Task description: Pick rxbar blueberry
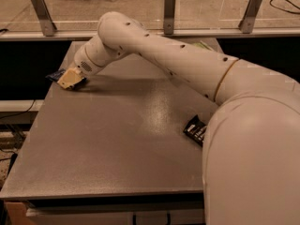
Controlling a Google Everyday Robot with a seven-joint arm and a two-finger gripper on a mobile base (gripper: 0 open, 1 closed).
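Observation:
The rxbar blueberry (pixel 56 74) is a dark-blue flat wrapper at the table's far left edge; only its left end shows from under the gripper. My gripper (pixel 70 80) is at the end of the white arm, right over the bar at the left edge of the grey table (pixel 117 139). Its cream-coloured fingertips (pixel 67 79) point down at the bar. The rest of the bar is hidden by the gripper.
A black bar with white lettering (pixel 195 129) lies at the right, partly hidden by my arm. A bit of a green bag (pixel 202 45) shows behind the arm at the far right. A rail with metal posts (pixel 169 8) runs behind the table.

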